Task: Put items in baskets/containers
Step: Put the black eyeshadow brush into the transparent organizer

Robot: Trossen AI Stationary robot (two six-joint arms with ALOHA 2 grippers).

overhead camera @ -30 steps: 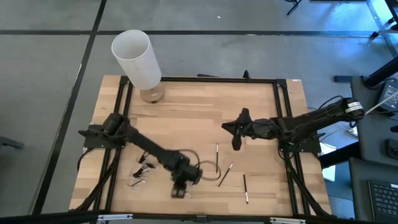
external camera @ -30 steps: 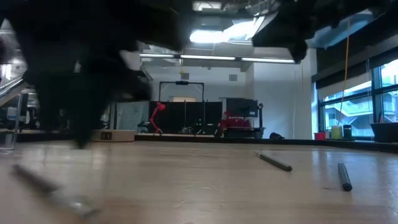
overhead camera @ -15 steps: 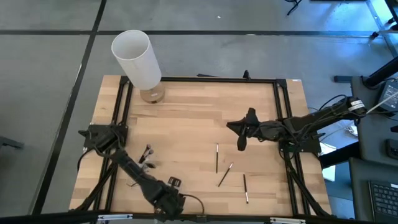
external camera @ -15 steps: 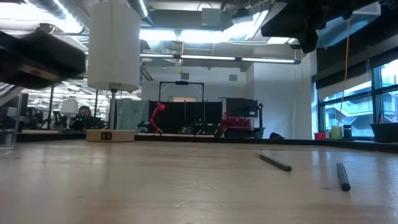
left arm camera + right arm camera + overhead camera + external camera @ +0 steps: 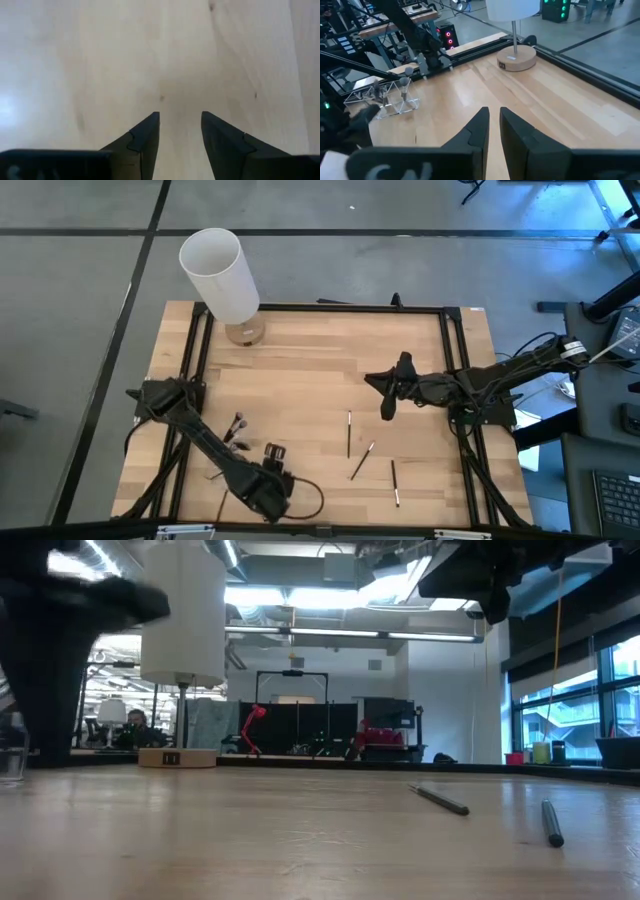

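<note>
Brushes lie loose on the bench [image 5: 300,370]: three thin dark ones, [image 5: 348,433], [image 5: 362,461] and [image 5: 394,482], sit in the lower right of the high view. More brushes [image 5: 236,428] stand bunched in a clear cup [image 5: 390,99] at the lower left. The left claw [image 5: 272,456] hangs near the lower edge, just right of that cup, its fingers [image 5: 145,137] parted over bare wood with nothing between them. The right claw [image 5: 386,408] hovers right of centre above the loose brushes, fingers [image 5: 479,129] drawn nearly together and empty. A tall white cylinder [image 5: 220,275] stands at the upper left on a round tan base [image 5: 516,59].
</note>
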